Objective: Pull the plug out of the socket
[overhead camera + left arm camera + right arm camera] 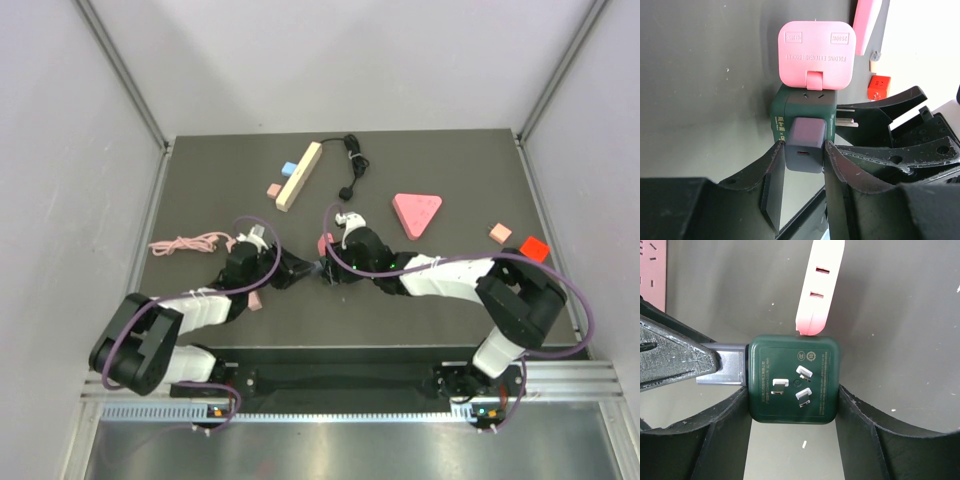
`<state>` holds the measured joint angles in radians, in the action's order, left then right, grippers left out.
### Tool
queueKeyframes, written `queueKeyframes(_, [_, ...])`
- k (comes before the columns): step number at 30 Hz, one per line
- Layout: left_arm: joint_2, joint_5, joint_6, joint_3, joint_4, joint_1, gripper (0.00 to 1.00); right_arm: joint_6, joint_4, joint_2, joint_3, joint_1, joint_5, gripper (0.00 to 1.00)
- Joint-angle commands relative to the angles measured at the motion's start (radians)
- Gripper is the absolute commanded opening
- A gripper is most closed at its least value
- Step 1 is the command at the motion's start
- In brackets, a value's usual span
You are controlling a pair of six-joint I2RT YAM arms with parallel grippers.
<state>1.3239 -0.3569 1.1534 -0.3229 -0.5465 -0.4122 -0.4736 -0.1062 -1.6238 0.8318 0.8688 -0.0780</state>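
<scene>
Dark desk point(450, 170), pale walls, and the action sits midway along it, toward the near edge. One grey charger plug point(804, 145) is seated in the side of one green socket cube point(794, 380). The left tool point(804, 150) pinches that plug between its fingers, while the right tool point(794, 405) clamps the cube from both sides. One pink folding extension socket point(816, 52) is joined to the cube too. Toward the far edge lie one pink triangle point(416, 212) and one cream bar point(299, 176).
</scene>
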Motion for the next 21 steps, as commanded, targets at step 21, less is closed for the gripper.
queueKeyframes(21, [-0.278,0.249,-0.132,0.047,0.27,-0.023,0.0,-0.054,0.281,-0.068,0.107,-0.045,-0.324,0.0])
